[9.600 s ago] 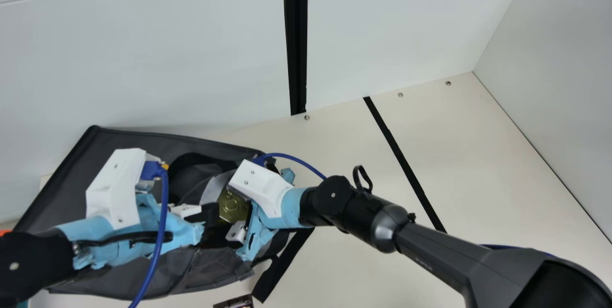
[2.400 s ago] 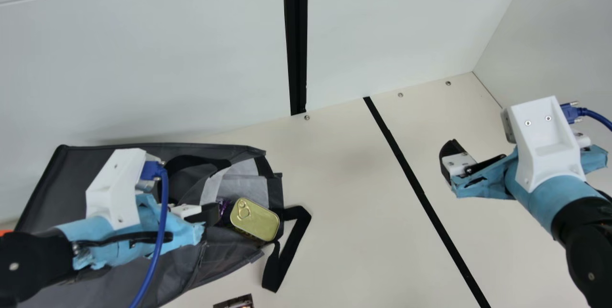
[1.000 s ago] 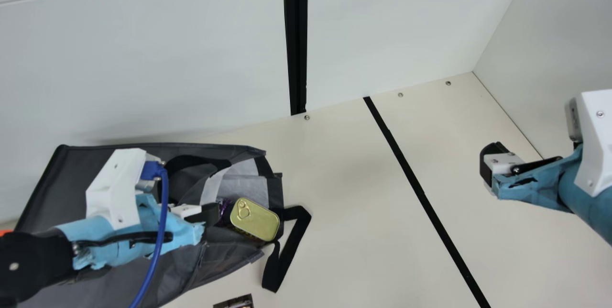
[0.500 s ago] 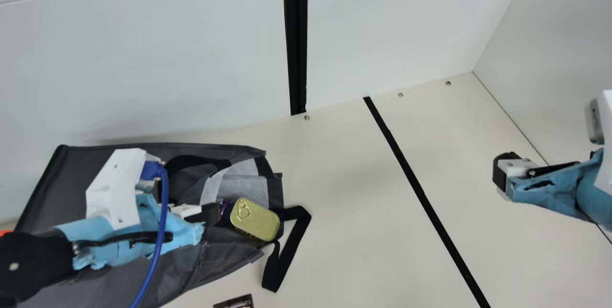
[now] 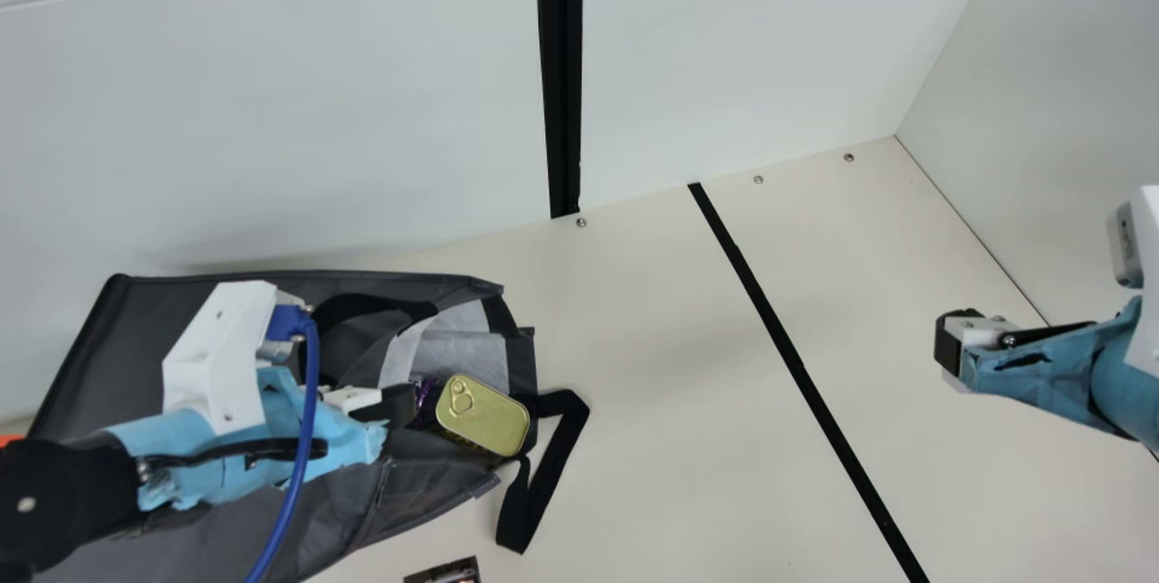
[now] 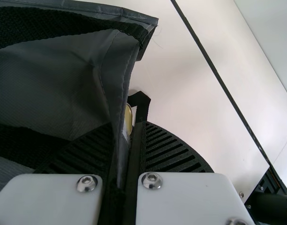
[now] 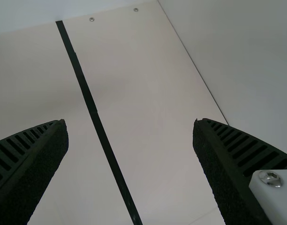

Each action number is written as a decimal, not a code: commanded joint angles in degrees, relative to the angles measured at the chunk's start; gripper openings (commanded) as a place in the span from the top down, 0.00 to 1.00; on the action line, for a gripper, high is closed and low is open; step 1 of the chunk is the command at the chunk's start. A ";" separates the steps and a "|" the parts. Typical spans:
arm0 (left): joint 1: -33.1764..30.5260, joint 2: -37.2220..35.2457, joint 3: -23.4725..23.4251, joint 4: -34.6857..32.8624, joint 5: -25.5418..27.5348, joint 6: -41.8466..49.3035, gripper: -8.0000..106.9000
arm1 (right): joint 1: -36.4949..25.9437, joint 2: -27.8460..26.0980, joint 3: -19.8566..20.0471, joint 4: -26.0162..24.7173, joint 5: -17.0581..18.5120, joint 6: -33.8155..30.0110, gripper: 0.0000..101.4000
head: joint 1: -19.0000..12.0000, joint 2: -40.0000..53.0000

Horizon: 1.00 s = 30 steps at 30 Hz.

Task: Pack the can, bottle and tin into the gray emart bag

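Note:
My left gripper is over the gray bag, which lies at the left of the main view. In the left wrist view the left gripper is shut on the edge of the bag, the cloth pinched between its fingers. The gold tin lies in the bag's mouth, beside a small purple item partly hidden by the left fingers. A sliver of the tin shows past the cloth. At the main view's right is my right gripper; the right wrist view has the right gripper open with nothing between its fingers.
A black strap loop spreads from the bag onto the cream table. A small dark printed item is at the bottom edge. Walls stand behind and at the right; black tape crosses the table.
The right gripper withdrew from the bag's mouth to the far right, then sank slightly; the tin came into view. The bag's outline shifted early on. My left arm kept still.

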<state>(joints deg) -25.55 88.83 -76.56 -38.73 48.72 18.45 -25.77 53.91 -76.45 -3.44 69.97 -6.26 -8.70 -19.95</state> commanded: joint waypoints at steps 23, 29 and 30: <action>0.00 0.00 0.00 0.00 0.00 0.00 0.84 | -1.65 2.30 -1.11 4.53 -0.07 -3.66 0.10 | -1.30 -0.05; 0.00 0.00 0.00 0.00 0.00 0.00 0.84 | -1.57 3.28 -0.34 6.06 -1.26 -5.48 0.10 | -1.30 -0.05; 0.00 0.00 0.00 0.00 0.00 0.00 0.84 | -1.53 3.44 -0.09 6.31 -1.59 -5.79 0.10 | -1.30 -0.05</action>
<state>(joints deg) -25.55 88.83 -76.56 -38.73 48.72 18.45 -27.34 57.25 -76.79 2.56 68.76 -11.75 -8.70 -19.95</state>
